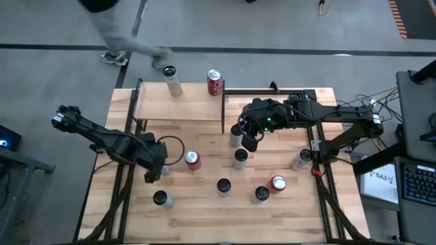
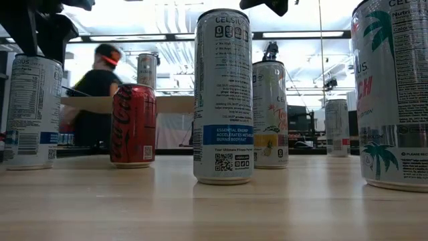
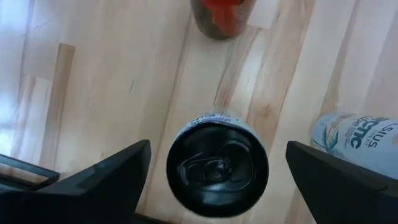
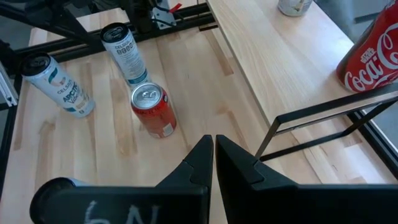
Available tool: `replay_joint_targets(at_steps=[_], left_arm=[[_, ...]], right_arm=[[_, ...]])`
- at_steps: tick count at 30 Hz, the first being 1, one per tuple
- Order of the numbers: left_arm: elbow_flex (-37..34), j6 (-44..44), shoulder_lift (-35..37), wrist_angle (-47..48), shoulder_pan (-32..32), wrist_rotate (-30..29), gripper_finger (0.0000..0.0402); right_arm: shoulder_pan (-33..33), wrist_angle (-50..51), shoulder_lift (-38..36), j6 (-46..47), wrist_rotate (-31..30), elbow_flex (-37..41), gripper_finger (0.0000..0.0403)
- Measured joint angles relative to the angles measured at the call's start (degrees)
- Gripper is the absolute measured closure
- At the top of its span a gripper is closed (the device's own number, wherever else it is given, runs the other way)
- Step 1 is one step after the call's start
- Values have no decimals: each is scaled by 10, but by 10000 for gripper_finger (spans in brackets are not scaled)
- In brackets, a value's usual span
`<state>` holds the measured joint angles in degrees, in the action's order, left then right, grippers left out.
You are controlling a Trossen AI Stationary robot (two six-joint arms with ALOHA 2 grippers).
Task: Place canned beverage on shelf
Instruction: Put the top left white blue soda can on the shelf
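Observation:
A slim black-topped can (image 3: 217, 169) stands upright on the tabletop at the left. My left gripper (image 3: 217, 186) hangs above it, pointing steeply down. It is open, with one finger on either side of the can top and touching nothing. In the low view this can (image 2: 30, 110) stands under the dark fingers. The shelf (image 1: 180, 109) stands at the far left on black posts. It carries a slim can (image 1: 172, 80) and a red cola can (image 1: 215, 83). My right gripper (image 4: 214, 152) is shut and empty, held above the table off the shelf's right end.
A red cola can (image 1: 193, 159) and a pale slim can (image 3: 357, 143) stand close to the can under my left gripper. Several more cans stand across the middle and right of the table (image 1: 204, 218). A person (image 2: 97, 87) moves beyond the far edge.

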<state>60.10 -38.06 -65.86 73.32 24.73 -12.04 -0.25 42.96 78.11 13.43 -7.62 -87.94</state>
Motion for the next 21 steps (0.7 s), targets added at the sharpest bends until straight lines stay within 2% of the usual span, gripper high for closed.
replay_joint_targets(at_steps=[11,14,19,21], left_arm=[[-61,-9,-2,-43,1,11,57],[-65,-8,-2,-43,2,11,86],[-65,6,0,-43,2,11,161],[-65,13,2,-44,2,11,162]], right_arm=[[0,0,0,0,0,9,392],[0,-4,0,1,0,10,392],[0,-5,0,0,0,11,392],[0,-5,0,0,0,13,392]])
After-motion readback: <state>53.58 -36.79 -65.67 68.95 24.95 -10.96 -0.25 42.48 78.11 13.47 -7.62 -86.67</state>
